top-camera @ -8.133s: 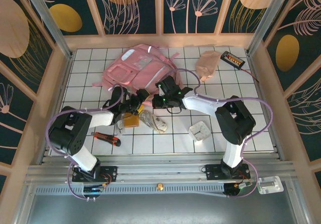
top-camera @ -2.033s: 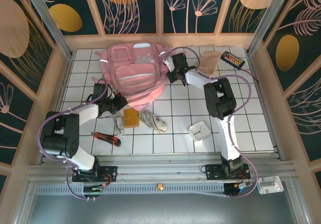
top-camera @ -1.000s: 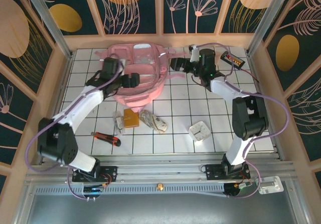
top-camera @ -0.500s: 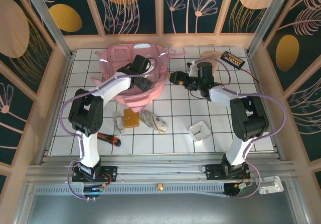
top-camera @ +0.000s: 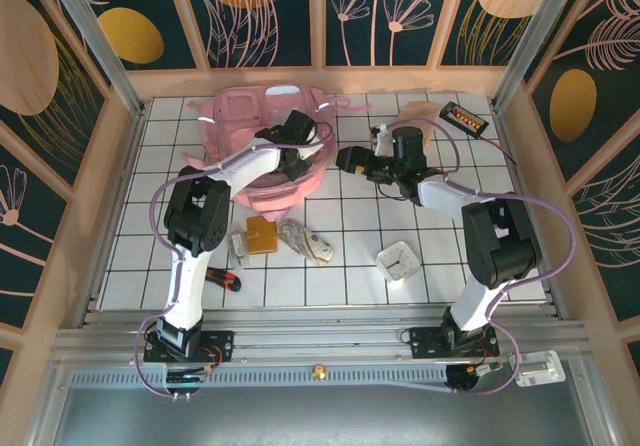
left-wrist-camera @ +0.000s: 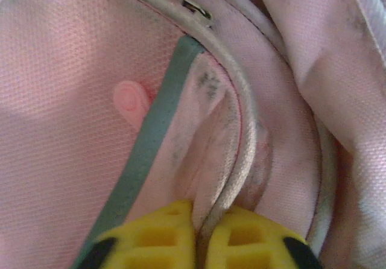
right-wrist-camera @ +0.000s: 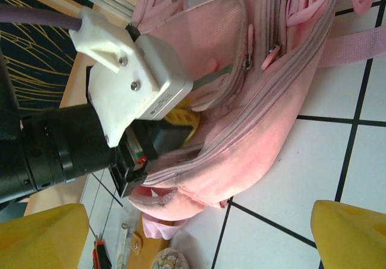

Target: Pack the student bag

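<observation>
**Location.** The student bag lies at the far left-centre of the desk, just beyond the orange box nearer the arm bases.

**Top external view.** The left gripper is on the bag's near right part. The right gripper sits just beside the bag's right edge. The left gripper's jaw state cannot be read here.

**Left wrist view.** The left gripper is closed. Its yellow fingertips pinch a fold of pink fabric along the grey piped seam.

**Right wrist view.** The right gripper has its jaws spread wide and holds nothing. The left gripper's white housing is above the bag.
</observation>
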Action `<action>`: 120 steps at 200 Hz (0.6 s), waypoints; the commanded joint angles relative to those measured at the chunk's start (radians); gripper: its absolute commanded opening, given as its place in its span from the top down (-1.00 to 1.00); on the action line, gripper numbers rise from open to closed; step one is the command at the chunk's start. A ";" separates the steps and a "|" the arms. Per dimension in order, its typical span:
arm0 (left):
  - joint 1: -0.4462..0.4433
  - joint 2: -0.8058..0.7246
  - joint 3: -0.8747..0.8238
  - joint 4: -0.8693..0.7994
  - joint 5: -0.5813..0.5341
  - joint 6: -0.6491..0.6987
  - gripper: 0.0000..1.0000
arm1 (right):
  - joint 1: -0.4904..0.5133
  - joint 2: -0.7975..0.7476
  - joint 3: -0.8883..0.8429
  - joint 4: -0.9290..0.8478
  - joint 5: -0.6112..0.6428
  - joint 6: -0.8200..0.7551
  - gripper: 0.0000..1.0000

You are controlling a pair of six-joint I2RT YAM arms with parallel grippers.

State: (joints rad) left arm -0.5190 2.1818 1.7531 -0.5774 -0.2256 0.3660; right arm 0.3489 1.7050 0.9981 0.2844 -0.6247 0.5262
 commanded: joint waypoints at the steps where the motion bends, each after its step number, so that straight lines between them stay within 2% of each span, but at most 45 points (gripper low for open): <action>1: 0.029 0.017 0.013 -0.008 -0.047 -0.020 1.00 | 0.006 -0.059 -0.022 0.002 0.029 -0.049 -0.91; 36: 0.028 -0.122 -0.028 0.006 -0.022 -0.012 1.00 | 0.006 -0.120 -0.078 0.061 0.054 -0.173 -0.98; 62: 0.028 -0.233 -0.076 0.028 0.019 0.032 1.00 | 0.007 -0.165 -0.127 0.137 0.101 -0.279 -0.99; 79: 0.028 -0.279 -0.092 0.021 0.016 0.072 1.00 | 0.007 -0.165 -0.113 0.123 0.106 -0.354 -0.99; 100: 0.028 -0.333 -0.134 0.026 0.035 0.127 1.00 | 0.007 -0.157 -0.086 0.102 0.069 -0.462 -0.94; 120: 0.030 -0.401 -0.200 0.067 0.031 0.181 1.00 | 0.008 -0.156 -0.076 0.078 0.046 -0.647 -0.83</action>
State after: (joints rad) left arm -0.4900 1.8954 1.6047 -0.5690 -0.1902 0.4637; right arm 0.3496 1.5661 0.8886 0.3611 -0.5514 0.1291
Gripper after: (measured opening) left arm 0.045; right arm 0.937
